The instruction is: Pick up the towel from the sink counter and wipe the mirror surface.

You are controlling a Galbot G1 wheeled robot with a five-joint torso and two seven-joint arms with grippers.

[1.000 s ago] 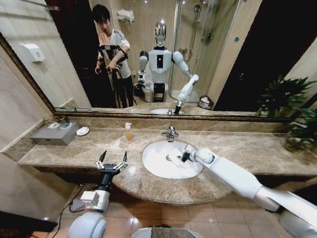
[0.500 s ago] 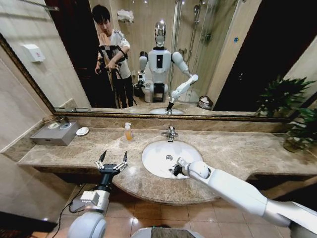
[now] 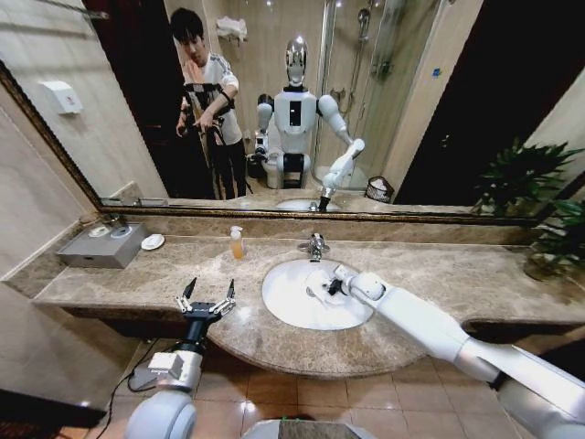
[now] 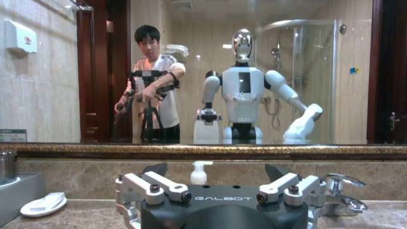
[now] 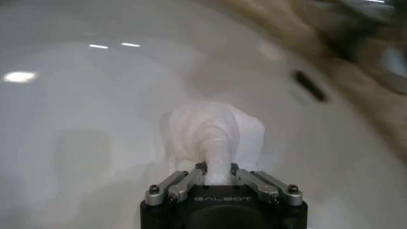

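Right gripper (image 3: pixel 326 288) is over the white basin (image 3: pixel 283 306) of the sink counter (image 3: pixel 439 274), arm reaching in from the right — jaws pinched closed on the towel (image 5: pixel 215 136), a white bunched wad that sticks out ahead of the fingers in the right wrist view. In the head view the towel (image 3: pixel 315 294) is hard to separate from the white bowl; it sits just off the gripper tip, above the basin floor as far as I can tell. Faucet (image 3: pixel 315 245) is right behind the basin, a soap bottle (image 3: pixel 237 242) to its left, and a grey tray (image 3: pixel 102 247) with a small white dish (image 3: pixel 153 241) beside it at the counter's far left. Left gripper (image 3: pixel 207 297) hangs at the counter's front edge, left of the basin — jaws spread wide, nothing between them, facing the mirror (image 4: pixel 356 71). Mirror (image 3: pixel 475 101) spans the wall above the counter. Plant (image 3: pixel 558 242) at the counter's right end.
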